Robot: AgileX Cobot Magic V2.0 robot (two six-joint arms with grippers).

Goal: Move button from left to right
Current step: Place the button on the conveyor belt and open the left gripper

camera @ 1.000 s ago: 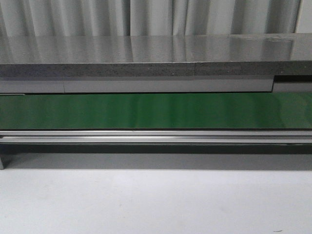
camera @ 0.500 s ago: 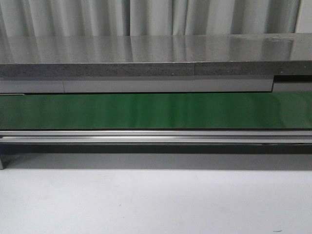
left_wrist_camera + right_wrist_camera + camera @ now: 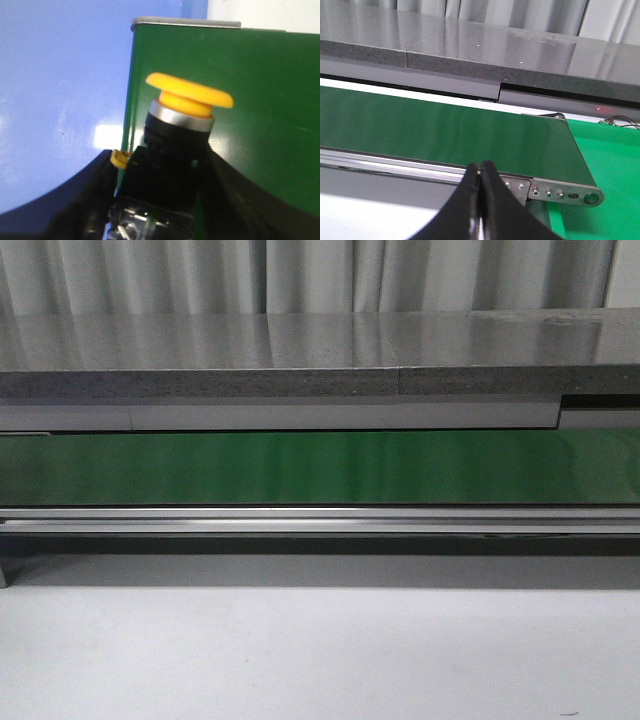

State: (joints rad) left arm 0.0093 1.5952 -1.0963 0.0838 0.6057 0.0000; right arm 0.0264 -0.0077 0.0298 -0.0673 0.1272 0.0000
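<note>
In the left wrist view the button point(image 3: 187, 107) fills the middle: a yellow-orange cap on a silver collar and a black body with metal terminals. My left gripper point(image 3: 160, 185) is opening around its black body, the black fingers point(image 3: 90, 200) on both sides. The button hangs over the end of the green conveyor belt point(image 3: 240, 100), beside a blue surface point(image 3: 60, 90). My right gripper point(image 3: 480, 172) is shut with nothing between its fingers, hovering in front of the belt's other end point(image 3: 445, 130). Neither gripper nor the button shows in the front view.
The green belt point(image 3: 320, 468) runs across the front view between a metal rail point(image 3: 320, 520) and a grey stone counter point(image 3: 300, 355). White tabletop point(image 3: 320, 660) lies in front. A bright green mat point(image 3: 605, 160) sits past the belt's right end bracket point(image 3: 565, 192).
</note>
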